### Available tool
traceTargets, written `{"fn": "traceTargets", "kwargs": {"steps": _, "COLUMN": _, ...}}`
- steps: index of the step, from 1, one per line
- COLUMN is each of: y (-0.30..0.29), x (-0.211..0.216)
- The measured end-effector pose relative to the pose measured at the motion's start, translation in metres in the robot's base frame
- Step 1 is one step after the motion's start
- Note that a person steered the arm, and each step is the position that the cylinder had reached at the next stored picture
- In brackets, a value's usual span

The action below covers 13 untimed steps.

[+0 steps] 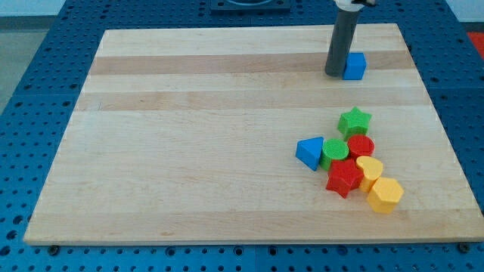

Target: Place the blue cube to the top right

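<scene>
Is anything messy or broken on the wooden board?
Nothing looks broken. The blue cube sits alone near the view's top right, my tip touching its left side; the other blocks huddle lower right.

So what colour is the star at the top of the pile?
Green. The star shows clearly in the camera view.

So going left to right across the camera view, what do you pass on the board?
Blue triangular block → my tip, the dark rod's lower end → blue cube, just right of the tip → yellow hexagonal block. The green, red and yellow heart pieces of the cluster overlap, so I leave them out.
</scene>
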<state>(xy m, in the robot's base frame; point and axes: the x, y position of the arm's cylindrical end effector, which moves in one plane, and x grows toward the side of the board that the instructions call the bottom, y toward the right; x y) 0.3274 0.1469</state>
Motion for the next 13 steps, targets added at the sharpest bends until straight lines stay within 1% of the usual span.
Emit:
{"fn": "traceTargets", "kwargs": {"steps": 3, "y": 0.027, "x": 0.015}}
{"fn": "traceTargets", "kwargs": {"steps": 8, "y": 0.077, "x": 0.016}}
{"fn": "traceTargets", "kwargs": {"steps": 9, "y": 0.079, "x": 0.011}}
{"fn": "traceTargets", "kwargs": {"steps": 13, "y": 0.079, "x": -0.056}}
